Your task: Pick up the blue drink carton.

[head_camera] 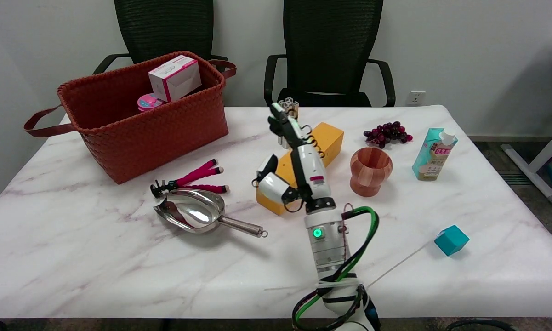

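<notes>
One hand is doing all the work here, and the right hand [298, 158] is nowhere near its target. It hangs over the yellow box [324, 138] in the middle of the table, fingers spread and stretched toward the far side, holding nothing. The blue drink carton [433, 154] is well off to the right of it, standing upright but leaning a bit, white cap at the top, near the right edge of the marble table [96, 257]. Between the two sits a wooden vase [370, 170], with a bunch of dark grapes [387, 132] just beyond that, so I'd guess the sweep to the right has to clear the vase. The carton's long axis runs up and down, so a side grab around the body looks like the way in. There's a label panel with some printed characters on the front, but it's too small for me to read.
</notes>
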You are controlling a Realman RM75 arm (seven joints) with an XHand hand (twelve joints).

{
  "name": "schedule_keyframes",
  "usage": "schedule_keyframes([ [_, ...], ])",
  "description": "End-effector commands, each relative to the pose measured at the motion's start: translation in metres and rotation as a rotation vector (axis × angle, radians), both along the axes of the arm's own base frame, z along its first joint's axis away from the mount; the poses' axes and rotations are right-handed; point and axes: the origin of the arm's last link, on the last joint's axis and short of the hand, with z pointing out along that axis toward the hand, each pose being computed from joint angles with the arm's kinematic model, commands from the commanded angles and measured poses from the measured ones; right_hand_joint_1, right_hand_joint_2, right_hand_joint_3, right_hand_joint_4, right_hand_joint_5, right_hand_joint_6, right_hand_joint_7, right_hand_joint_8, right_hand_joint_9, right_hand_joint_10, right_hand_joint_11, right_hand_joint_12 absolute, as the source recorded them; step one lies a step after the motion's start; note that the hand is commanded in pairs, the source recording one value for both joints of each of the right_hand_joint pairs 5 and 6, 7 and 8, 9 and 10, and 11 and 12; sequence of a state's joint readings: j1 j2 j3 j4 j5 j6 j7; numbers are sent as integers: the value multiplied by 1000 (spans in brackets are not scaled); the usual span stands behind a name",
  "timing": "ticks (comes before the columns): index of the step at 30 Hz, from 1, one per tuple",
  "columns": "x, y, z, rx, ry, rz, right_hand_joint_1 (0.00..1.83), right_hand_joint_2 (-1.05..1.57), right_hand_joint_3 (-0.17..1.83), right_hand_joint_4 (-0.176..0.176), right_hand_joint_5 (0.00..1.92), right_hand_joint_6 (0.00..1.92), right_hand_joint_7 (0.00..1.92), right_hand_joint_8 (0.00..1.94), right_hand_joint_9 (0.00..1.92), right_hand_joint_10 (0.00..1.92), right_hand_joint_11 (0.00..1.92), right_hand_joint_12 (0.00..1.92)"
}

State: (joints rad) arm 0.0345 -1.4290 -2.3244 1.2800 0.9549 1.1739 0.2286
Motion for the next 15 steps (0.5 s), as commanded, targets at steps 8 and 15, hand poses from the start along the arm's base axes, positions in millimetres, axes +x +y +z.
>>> schedule_keyframes([
  [8,35,15,87,-148,-166,158,1076,728,1302,0,0,0,204,204,222,222,0,0],
  [15,40,12,116,-215,-197,146,1124,261,651,0,0,0,0,0,0,0,0,0],
])
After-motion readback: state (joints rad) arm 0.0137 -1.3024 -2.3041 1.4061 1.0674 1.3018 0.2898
